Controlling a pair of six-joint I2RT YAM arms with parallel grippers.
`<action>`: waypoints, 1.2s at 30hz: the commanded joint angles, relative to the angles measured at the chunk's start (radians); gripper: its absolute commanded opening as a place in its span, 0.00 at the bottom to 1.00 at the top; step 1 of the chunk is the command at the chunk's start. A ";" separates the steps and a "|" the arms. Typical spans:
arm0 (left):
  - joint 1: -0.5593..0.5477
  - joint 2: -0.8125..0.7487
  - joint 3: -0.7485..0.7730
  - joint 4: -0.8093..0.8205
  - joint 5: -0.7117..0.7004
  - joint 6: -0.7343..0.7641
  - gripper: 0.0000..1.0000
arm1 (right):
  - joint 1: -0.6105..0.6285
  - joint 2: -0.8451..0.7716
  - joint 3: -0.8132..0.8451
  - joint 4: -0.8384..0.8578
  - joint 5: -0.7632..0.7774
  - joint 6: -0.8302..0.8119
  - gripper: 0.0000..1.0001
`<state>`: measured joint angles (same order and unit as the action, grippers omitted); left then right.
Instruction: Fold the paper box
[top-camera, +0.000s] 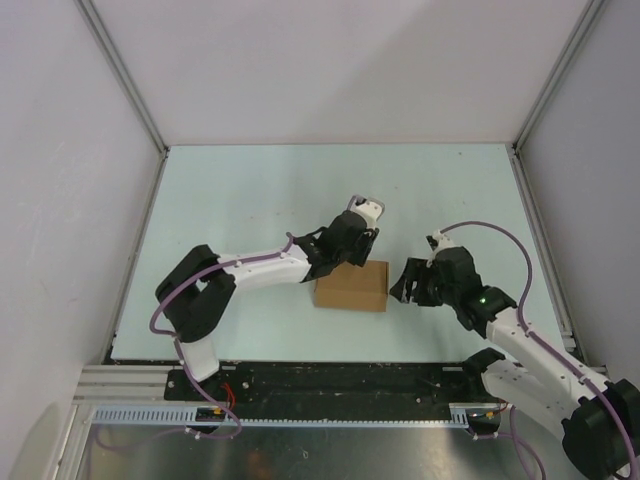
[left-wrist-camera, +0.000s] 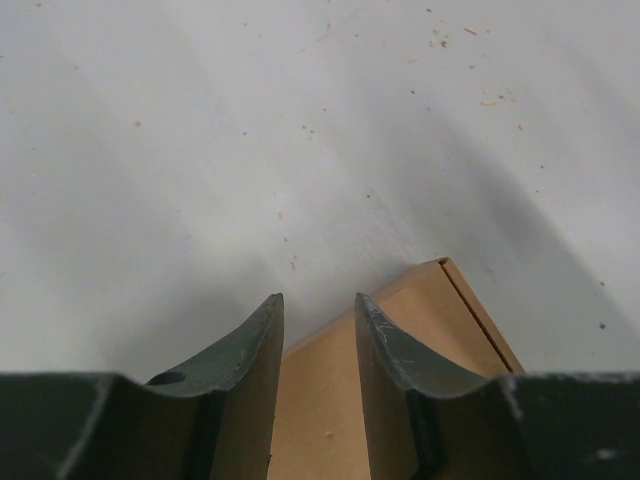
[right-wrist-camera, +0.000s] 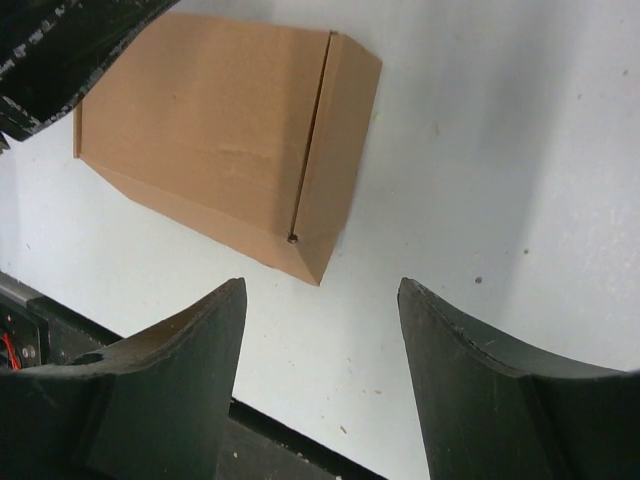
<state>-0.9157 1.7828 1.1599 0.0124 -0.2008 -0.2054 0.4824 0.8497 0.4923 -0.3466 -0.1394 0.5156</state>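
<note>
The paper box (top-camera: 350, 286) is a closed small brown cardboard box lying flat on the table, with a flap seam along its top (right-wrist-camera: 312, 130). My left gripper (top-camera: 347, 260) hangs over the box's far edge. In the left wrist view its two fingers (left-wrist-camera: 262, 345) stand a little apart over the box top (left-wrist-camera: 320, 400), and nothing is pinched between them. My right gripper (top-camera: 402, 285) sits just right of the box, clear of it. In the right wrist view its jaws (right-wrist-camera: 320, 295) are spread wide, with the box corner (right-wrist-camera: 318, 270) a short way ahead.
The pale table (top-camera: 260, 190) has white walls on three sides. A black rail (top-camera: 330, 380) runs along the near edge, close behind the right gripper (right-wrist-camera: 260, 440). The left arm (right-wrist-camera: 60, 50) shows at the box's far side. Small crumbs (left-wrist-camera: 470, 35) dot the table.
</note>
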 joint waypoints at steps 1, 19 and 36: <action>0.003 0.016 0.037 0.021 0.069 0.057 0.40 | 0.028 -0.005 -0.024 0.026 0.004 0.012 0.68; 0.021 0.139 0.109 0.021 0.100 0.061 0.39 | 0.159 0.152 -0.063 0.213 0.061 0.070 0.53; 0.021 0.165 0.106 0.021 0.152 0.054 0.37 | 0.157 0.265 -0.063 0.296 0.044 0.075 0.21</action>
<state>-0.8959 1.9350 1.2331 0.0227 -0.0929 -0.1745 0.6376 1.1076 0.4335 -0.0963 -0.1139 0.5911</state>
